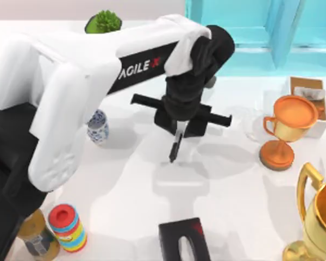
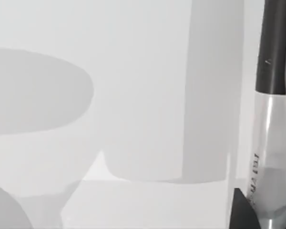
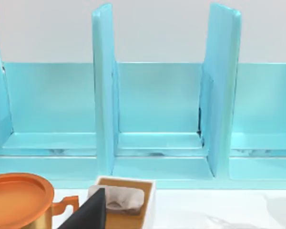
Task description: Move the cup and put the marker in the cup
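Left gripper [image 1: 177, 132] at table centre, clamped on marker [image 1: 175, 148], pen hanging near-vertical, tip down | cup [image 1: 98, 126] upright at 9 o'clock of gripper, well apart | next: carry marker toward 9 o'clock, over cup mouth | right arm parked.

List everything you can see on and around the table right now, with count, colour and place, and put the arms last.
cup: 1, white with blue pattern, left of centre.
marker: 1, black with pale band, centre, held upright-ish over the table.
orange trophy cup: 1, orange and gold, right side.
gold trophy: 1, gold, near right corner.
plant: 1, green, far side.
ring stack: 1, multicoloured, near left.
bottle: 1, gold-brown, near left corner.
black box: 1, near edge, centre.
wooden box: 1, white and brown, far right.
shelf: 1, turquoise, far right.
left gripper: fingers shut on the marker, table centre.
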`<state>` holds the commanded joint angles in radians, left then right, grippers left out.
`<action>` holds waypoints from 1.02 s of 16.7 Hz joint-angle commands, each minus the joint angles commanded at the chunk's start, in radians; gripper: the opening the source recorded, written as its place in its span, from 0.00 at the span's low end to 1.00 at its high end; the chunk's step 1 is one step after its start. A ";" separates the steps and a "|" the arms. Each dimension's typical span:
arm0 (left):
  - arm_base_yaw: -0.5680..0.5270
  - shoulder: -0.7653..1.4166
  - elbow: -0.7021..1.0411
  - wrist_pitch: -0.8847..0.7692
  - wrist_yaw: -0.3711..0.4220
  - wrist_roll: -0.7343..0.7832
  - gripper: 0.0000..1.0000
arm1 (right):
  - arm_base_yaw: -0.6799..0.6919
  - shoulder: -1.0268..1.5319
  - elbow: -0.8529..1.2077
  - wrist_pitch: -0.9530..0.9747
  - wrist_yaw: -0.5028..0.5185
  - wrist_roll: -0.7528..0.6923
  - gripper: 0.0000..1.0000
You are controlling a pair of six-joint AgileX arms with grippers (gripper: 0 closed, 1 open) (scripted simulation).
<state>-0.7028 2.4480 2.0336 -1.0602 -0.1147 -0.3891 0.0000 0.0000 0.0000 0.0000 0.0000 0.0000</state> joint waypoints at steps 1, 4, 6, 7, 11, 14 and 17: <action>-0.011 -0.029 -0.018 -0.009 -0.002 -0.010 0.00 | 0.000 0.000 0.000 0.000 0.000 0.000 1.00; -0.052 -0.141 -0.091 -0.049 -0.006 -0.052 0.00 | 0.000 0.000 0.000 0.000 0.000 0.000 1.00; -0.083 -0.223 -0.147 -0.081 -0.009 -0.085 0.00 | 0.000 0.000 0.000 0.000 0.000 0.000 1.00; -0.097 -0.261 -0.174 -0.096 -0.010 -0.100 0.00 | 0.000 0.000 0.000 0.000 0.000 0.000 1.00; -0.132 -0.354 -0.242 -0.138 -0.013 -0.140 0.00 | 0.000 0.000 0.000 0.000 0.000 0.000 1.00; -0.133 -0.355 -0.243 -0.139 -0.013 -0.141 0.00 | 0.000 0.000 0.000 0.000 0.000 0.000 1.00; -0.127 -0.355 -0.245 -0.127 -0.015 -0.136 0.00 | 0.000 0.000 0.000 0.000 0.000 0.000 1.00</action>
<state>-0.8299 2.0932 1.7882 -1.1870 -0.1296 -0.5253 0.0000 0.0000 0.0000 0.0000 0.0000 0.0000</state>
